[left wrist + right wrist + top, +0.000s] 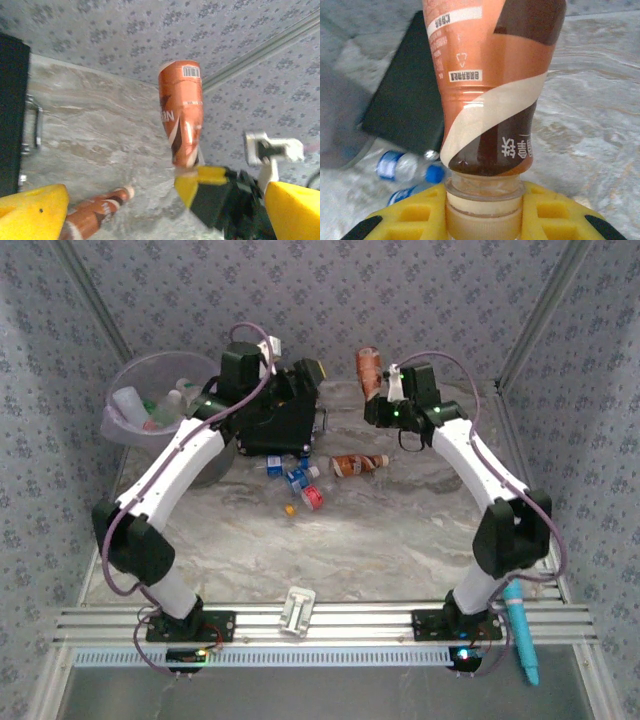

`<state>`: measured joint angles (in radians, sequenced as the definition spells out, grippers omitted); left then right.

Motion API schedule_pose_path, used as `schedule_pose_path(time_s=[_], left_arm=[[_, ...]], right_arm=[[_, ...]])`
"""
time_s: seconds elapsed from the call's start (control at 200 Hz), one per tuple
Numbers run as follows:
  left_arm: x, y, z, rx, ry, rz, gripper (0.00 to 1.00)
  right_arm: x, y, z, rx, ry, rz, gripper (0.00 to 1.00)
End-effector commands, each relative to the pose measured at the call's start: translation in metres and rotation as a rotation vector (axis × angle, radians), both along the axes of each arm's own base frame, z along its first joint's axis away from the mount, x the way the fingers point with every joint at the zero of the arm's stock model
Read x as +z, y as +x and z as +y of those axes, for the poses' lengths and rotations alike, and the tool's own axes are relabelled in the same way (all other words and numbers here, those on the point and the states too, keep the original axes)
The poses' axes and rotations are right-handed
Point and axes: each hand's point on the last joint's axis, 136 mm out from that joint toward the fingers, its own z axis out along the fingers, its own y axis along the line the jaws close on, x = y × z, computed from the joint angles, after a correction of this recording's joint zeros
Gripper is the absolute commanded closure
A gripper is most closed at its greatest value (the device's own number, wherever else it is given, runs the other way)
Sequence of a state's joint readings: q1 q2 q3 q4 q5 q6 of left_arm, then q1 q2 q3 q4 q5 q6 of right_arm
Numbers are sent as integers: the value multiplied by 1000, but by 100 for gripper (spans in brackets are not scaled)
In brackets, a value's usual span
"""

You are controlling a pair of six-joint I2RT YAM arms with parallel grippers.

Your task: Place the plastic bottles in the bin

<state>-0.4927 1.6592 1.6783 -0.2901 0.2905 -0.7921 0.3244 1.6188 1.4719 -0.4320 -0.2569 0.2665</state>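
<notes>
My right gripper [383, 400] is shut on the cap of an orange-brown plastic bottle [369, 368] and holds it off the table, base pointing away. In the right wrist view the yellow fingers [400, 220] clamp that cap, and the bottle [490, 90] rises from the gripper [483, 222]. The left gripper [305, 390] is open over the black case, its yellow fingers [30, 210] wide apart with nothing between them; its view shows the held bottle [181, 117]. A second orange bottle [358, 465] lies on the table. Small blue-capped bottles [295, 478] lie nearby. The lilac bin [125, 390] at back left holds several bottles.
A flat black case [285, 430] lies between the bin and the loose bottles, also seen in the right wrist view [405, 100]. A white block [298, 610] sits on the front rail and a teal tool [522, 635] at the right. Patterned walls close in the table.
</notes>
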Motion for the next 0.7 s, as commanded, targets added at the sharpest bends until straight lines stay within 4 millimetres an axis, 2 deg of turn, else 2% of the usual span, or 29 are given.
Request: schedule_pose_path(time_s=[0.0, 0.095, 0.2, 0.41, 0.695], left_arm=[[20, -3, -28, -90, -159, 1, 0], [17, -1, -44, -126, -180, 3, 0], [8, 8, -51, -120, -176, 22, 0], [6, 16, -57, -115, -219, 31, 0], [10, 22, -54, -93, -203, 22, 37]], right_arm=[[24, -25, 27, 146, 31, -101, 69], [39, -42, 44, 215, 75, -132, 69], [56, -52, 62, 274, 131, -161, 69], [59, -60, 78, 322, 132, -164, 69], [65, -60, 92, 360, 135, -171, 66]])
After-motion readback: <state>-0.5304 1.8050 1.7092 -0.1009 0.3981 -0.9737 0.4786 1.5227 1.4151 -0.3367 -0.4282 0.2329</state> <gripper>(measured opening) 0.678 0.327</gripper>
